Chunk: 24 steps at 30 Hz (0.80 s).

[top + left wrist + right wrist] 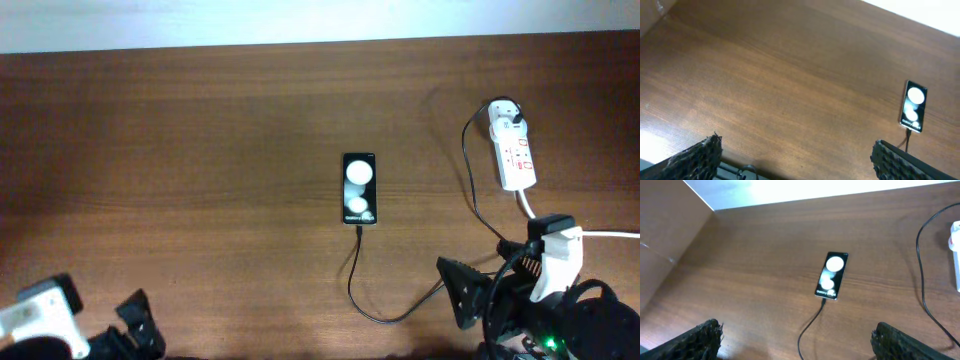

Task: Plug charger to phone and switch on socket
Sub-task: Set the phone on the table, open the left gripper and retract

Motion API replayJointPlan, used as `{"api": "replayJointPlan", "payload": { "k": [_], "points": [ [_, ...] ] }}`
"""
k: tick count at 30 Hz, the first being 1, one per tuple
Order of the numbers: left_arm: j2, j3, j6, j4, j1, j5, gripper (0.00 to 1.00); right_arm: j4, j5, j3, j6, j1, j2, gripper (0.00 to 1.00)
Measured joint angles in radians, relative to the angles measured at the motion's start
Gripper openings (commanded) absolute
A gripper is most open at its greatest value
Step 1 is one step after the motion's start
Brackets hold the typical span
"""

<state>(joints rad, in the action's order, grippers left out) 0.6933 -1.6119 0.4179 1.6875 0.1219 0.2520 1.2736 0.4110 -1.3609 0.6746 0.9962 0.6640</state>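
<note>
Charger (352, 270) tip meets the phone (360, 188); I can't make out the socket (517, 158) switches; both jaws gape wide, empty, over the worktop (200, 150)

Brown wood-grain table (200, 150), 3 things on it: black phone (360, 188) flat near centre, white socket (514, 152) well apart at far right, thin black charger (351, 280) cable. Cable tip meets the phone's near end, loops along the near edge, then runs up to the socket's far end. Thick white cord (525, 205) trails off right.
</note>
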Motion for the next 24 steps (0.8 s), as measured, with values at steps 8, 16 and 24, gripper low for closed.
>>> {"api": "replayJointPlan", "payload": {
  "k": [8, 16, 24],
  "points": [
    [-0.233, 0.003, 0.0, 0.0, 0.0, 0.0, 0.99, -0.022, 0.0, 0.0, 0.001, 0.0, 0.001, 0.99],
    [-0.423, 0.004, 0.0, 0.0, 0.0, 0.001, 0.99, -0.109, -0.001, 0.001, 0.002, 0.0, 0.283, 0.99],
    [-0.549, 0.005, 0.0, 0.0, 0.0, 0.008, 0.99, -0.542, -0.083, 0.01, 0.002, -0.001, 0.513, 0.35]
  ]
}}
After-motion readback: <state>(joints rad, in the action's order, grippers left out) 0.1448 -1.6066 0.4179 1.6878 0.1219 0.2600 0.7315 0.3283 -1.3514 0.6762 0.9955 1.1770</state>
